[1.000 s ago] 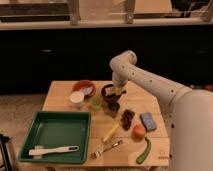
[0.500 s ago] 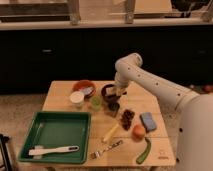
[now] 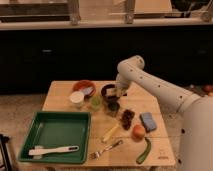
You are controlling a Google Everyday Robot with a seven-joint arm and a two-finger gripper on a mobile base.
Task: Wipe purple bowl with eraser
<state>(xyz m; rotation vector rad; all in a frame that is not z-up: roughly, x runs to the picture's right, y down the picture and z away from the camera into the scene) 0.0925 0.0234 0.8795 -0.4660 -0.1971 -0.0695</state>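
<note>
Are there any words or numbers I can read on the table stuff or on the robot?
No words or numbers can be read anywhere.
Small dark mark near the front right corner of the table: too small to read.
Purple bowl, green tray, blue-grey pad: no writing shows.
Gripper, down at the purple bowl: no label shows.
</note>
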